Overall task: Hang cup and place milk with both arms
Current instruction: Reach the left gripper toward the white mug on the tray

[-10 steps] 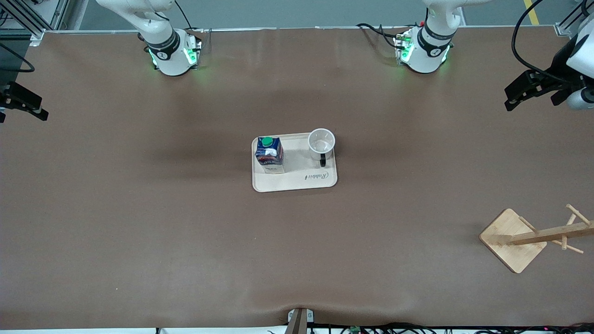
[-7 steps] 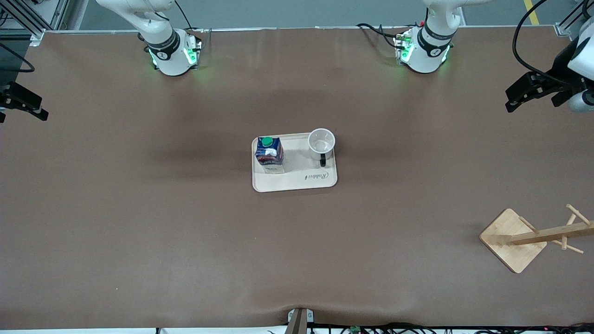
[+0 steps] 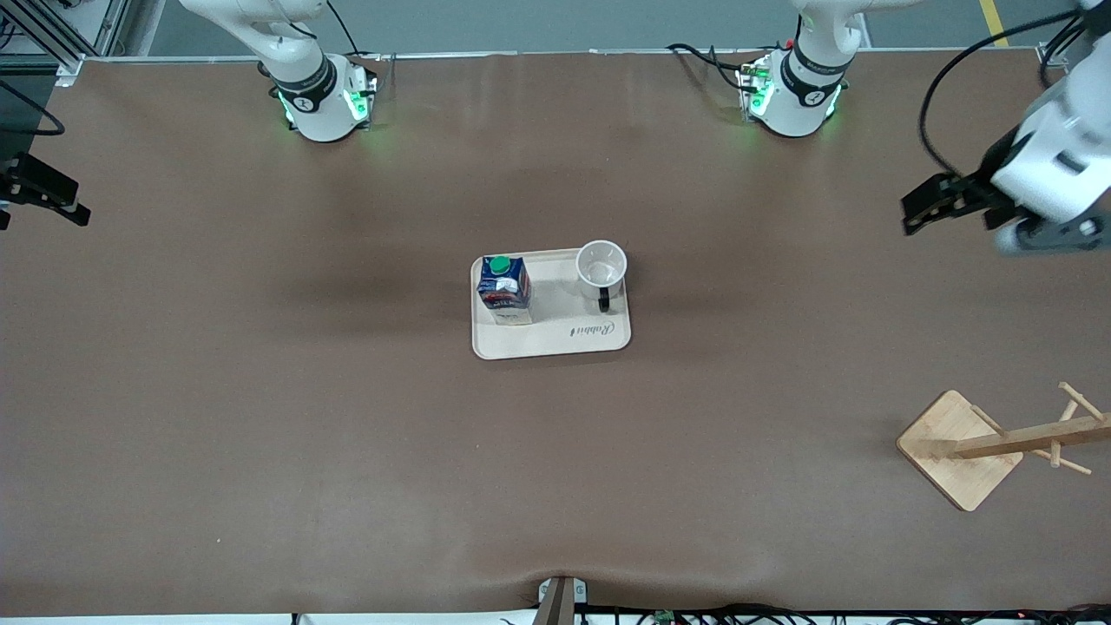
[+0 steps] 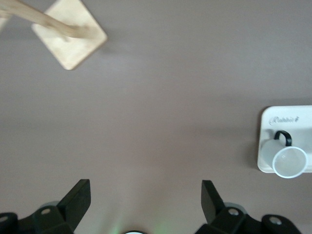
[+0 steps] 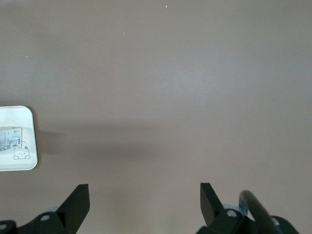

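Note:
The cup [image 3: 601,264], white with a black handle, stands upright on a cream tray [image 3: 555,343] in the middle of the table. The milk [image 3: 504,288], a blue carton with a green cap, stands on the same tray toward the right arm's end. My left gripper [image 3: 913,213] is open and empty over bare table near the left arm's end, well apart from the tray. Its wrist view shows the open gripper [image 4: 145,195], the cup [image 4: 290,161] and the tray [image 4: 273,114]. My right gripper [image 3: 80,204] is open and empty at the right arm's end; its wrist view [image 5: 145,195] shows the tray's edge [image 5: 30,113].
A wooden cup rack [image 3: 959,447] with pegs on a slanted post stands near the front camera at the left arm's end; it also shows in the left wrist view [image 4: 70,36]. Brown table surface lies all round the tray.
My left gripper has moved from the table's end toward the tray. The right arm, the cup and the milk have not moved.

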